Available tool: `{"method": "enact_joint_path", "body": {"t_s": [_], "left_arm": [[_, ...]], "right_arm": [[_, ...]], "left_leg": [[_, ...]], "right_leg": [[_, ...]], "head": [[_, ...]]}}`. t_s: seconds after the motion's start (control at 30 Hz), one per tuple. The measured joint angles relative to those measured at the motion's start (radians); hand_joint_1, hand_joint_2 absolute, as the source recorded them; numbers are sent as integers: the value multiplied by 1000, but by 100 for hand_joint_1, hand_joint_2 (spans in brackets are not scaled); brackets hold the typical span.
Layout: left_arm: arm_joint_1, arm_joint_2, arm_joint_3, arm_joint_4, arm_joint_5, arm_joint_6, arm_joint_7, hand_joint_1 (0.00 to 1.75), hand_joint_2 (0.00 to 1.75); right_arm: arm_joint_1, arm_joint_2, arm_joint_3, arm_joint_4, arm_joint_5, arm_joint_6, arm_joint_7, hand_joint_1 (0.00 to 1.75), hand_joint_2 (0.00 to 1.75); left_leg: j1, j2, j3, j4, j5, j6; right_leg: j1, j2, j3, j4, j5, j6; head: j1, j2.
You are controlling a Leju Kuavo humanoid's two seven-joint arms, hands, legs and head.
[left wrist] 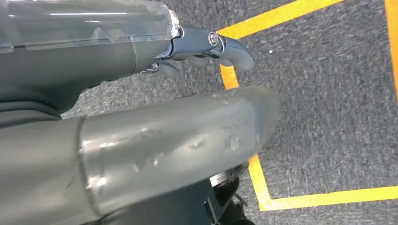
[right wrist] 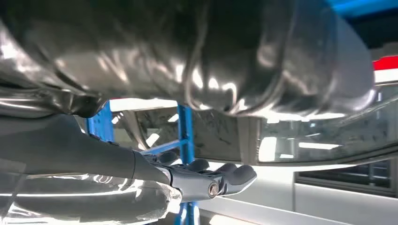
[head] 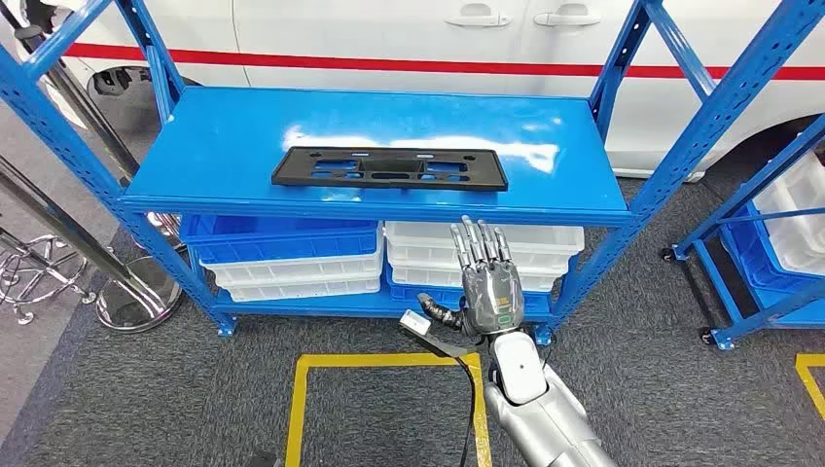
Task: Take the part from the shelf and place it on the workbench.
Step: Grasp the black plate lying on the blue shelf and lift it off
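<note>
The part (head: 390,167), a flat black plastic frame, is lying on the top shelf (head: 224,146) of the blue rack, near its front edge and about midway along it. We are holding our right hand (head: 489,280) up in front of the rack, below that edge, fingers spread and gripping nothing. Our left hand (left wrist: 141,140) is hanging over the grey carpet (left wrist: 328,117) by the yellow floor tape (left wrist: 263,187), also holding nothing. We are judging the main risk as the part sliding backward on the glossy shelf if our fingers push instead of getting under its thin edge. Blue and white bins (head: 292,255) are sitting below; a white car (head: 389,34) is standing behind.
</note>
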Motion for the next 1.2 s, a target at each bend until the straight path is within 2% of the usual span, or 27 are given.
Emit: {"method": "enact_joint_path", "body": {"t_s": [0.1, 0.13, 0.17, 0.23, 0.27, 0.3, 0.37, 0.43, 0.5, 0.57, 0.6, 0.63, 0.67, 0.73, 0.77, 0.8, 0.9, 0.97, 1.0, 1.07, 1.1, 1.13, 1.17, 1.2], "left_arm": [[2, 0, -1, 0, 1, 0, 0, 0, 0], [2, 0, -1, 0, 3, 0, 0, 0, 0], [3, 0, -1, 0, 4, 0, 0, 0, 0], [3, 0, -2, 0, 7, 0, 0, 0, 0], [2, 0, -2, 0, 7, 0, 0, 0, 0], [2, 0, -2, 0, 7, 0, 0, 0, 0], [2, 0, -2, 1, 8, 0, -1, 0, 0], [3, 1, -2, 0, 9, 0, -1, 0, 0], [3, 2, -3, 1, 9, 0, -1, 0, 0], [4, 2, -3, 1, 8, 0, -1, 0, 0], [5, 2, -3, 1, 8, 0, -1, 0, 0], [6, 2, -3, 1, 8, 0, -1, 0, 0], [6, 2, -4, 1, 8, 0, -1, 0, 0], [5, 2, -4, 1, 8, 0, -1, 0, 0], [4, 2, -4, 1, 8, 0, -1, 0, 0], [3, 2, -4, 1, 8, 0, -2, 0, 0], [5, 3, -5, 1, 8, 0, -2, 0, 0], [5, 2, -5, 1, 8, 0, -3, 0, 0], [4, 1, -5, 1, 8, 0, -3, 0, 0], [3, 1, -6, 1, 8, 0, -3, 0, 0], [4, 1, -7, 1, 8, 0, -3, 0, 0], [4, 1, -7, 1, 8, 0, -3, 0, 0], [5, 2, -7, 1, 8, 0, -3, 0, 0], [5, 2, -8, 1, 8, 0, -3, 0, 0]], "right_arm": [[-3, -9, 12, 23, 0, 2, 0, 0, 0], [-6, -14, 18, 34, 0, 3, -1, 0, 0], [-10, -18, 23, 44, 0, 4, -1, 0, 0], [-22, -23, 27, 57, 0, 5, -2, 0, 0], [-29, -25, 28, 62, 0, 5, -3, 0, 0], [-35, -26, 29, 67, 0, 5, -6, 0, 0], [-42, -28, 30, 76, 0, 5, -14, 0, 0], [-43, -29, 30, 81, 0, 4, -20, 0, 0], [-44, -29, 30, 82, 0, 5, -22, 0, 0], [-45, -29, 31, 85, 0, 7, -12, 0, 0], [-45, -30, 32, 87, 0, 8, -4, 0, 0], [-45, -30, 33, 89, 0, 9, 4, 0, 0], [-46, -32, 35, 90, 0, 10, 11, 0, 0], [-48, -33, 37, 92, 0, 10, 17, 0, 0], [-50, -34, 38, 92, 0, 11, 18, 0, 0], [-52, -35, 38, 93, 0, 11, 19, 0, 0], [-54, -36, 39, 93, 0, 11, 19, 0, 0], [-56, -39, 39, 94, 0, 11, 19, 0, 0], [-57, -40, 39, 94, 0, 11, 19, 0, 0], [-57, -43, 39, 96, 0, 11, 19, 0, 0], [-56, -44, 39, 98, 0, 11, 20, 0, 0], [-54, -44, 39, 100, 0, 12, 21, 0, 0], [-54, -45, 39, 101, 0, 13, 24, 0, 0], [-55, -46, 39, 103, 0, 14, 28, 0, 0]], "left_leg": [[-3, 0, -1, 1, 0, 1], [-4, -1, 0, 1, -1, 1], [-5, -2, 0, 2, -1, 1], [-7, -3, 1, 4, -4, -1], [-9, -3, -1, 7, -6, -4], [-10, -2, -3, 9, -7, -7], [-12, -2, -5, 9, -8, -18], [-10, -2, -9, 21, -20, -28], [-8, -1, -43, 99, -70, -38], [-4, -1, -106, 230, -129, -45], [-3, -1, -128, 274, -139, -48], [-2, -1, -137, 288, -133, -49], [-2, -1, -125, 261, -108, -48], [-2, 0, -63, 132, -42, -42], [-4, -1, -34, 70, -20, -37], [-6, -1, -17, 33, -10, -32], [-8, -3, -9, 13, -6, -20], [-2, -2, -6, 4, 0, -8], [1, -1, -5, 1, 2, -2], [0, 0, -5, 0, 3, 2], [-1, 0, -6, 1, 3, 2], [-1, 0, -5, 1, 2, 2], [-1, -1, -5, 2, 2, 1], [0, -2, -3, 3, 1, 0]], "right_leg": [[0, 0, -51, 99, -26, 0], [1, 0, -54, 102, -13, -1], [1, 0, -38, 65, 18, -5], [4, 0, 24, -67, 87, -17], [6, 0, 48, -121, 106, -22], [9, 1, 61, -153, 113, -27], [12, 1, 64, -167, 110, -32], [6, 0, 68, -175, 113, -40], [1, -2, 73, -181, 116, -49], [2, -2, 73, -180, 115, -53], [2, -2, 73, -179, 114, -53], [3, -2, 73, -178, 113, -54], [3, -1, 73, -175, 111, -53], [3, 1, 74, -170, 106, -49], [4, 1, 73, -166, 104, -45], [5, 2, 72, -164, 103, -41], [8, 2, 71, -165, 104, -27], [7, 2, 62, -139, 81, -19], [6, 1, 44, -97, 54, -15], [3, 1, -17, 36, -12, -9], [1, 1, -45, 93, -32, -6], [0, 1, -59, 119, -32, -4], [-2, 1, -53, 105, -12, -3], [-3, 0, -29, 52, 24, -4]], "head": [[0, 0], [0, 0], [0, 0], [0, 0], [0, 0], [0, 0], [0, 0], [0, 0], [0, 0], [0, 0], [0, 0], [0, 0], [0, 0], [0, 0], [0, 0], [0, 0], [0, 0], [0, 0], [0, 0], [0, 0], [0, 0], [0, 0], [0, 0], [0, 0]]}}
